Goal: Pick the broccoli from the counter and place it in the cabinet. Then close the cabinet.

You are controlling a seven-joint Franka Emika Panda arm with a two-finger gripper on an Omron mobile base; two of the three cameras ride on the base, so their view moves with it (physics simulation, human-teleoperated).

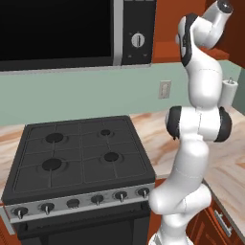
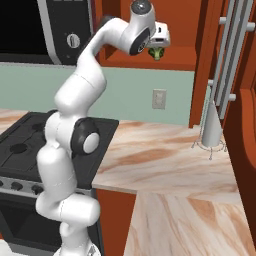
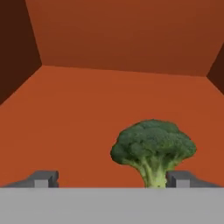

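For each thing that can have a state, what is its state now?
gripper: open, fingertips wide apart.
broccoli: upright inside the cabinet, close to one fingertip; cannot tell whether they touch.
cabinet: open, door not closed.
stove: burners unlit, nothing on them.
paper-towel roll: upright on the counter.

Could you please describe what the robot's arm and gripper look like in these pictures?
The arm is made of smooth, rounded glossy white segments, joined by dark grey to black rings and caps at the joints, with a grey disc on the topmost joint. No loose cables are visible. The gripper has a white boxy body and two small, blocky grey finger tips.
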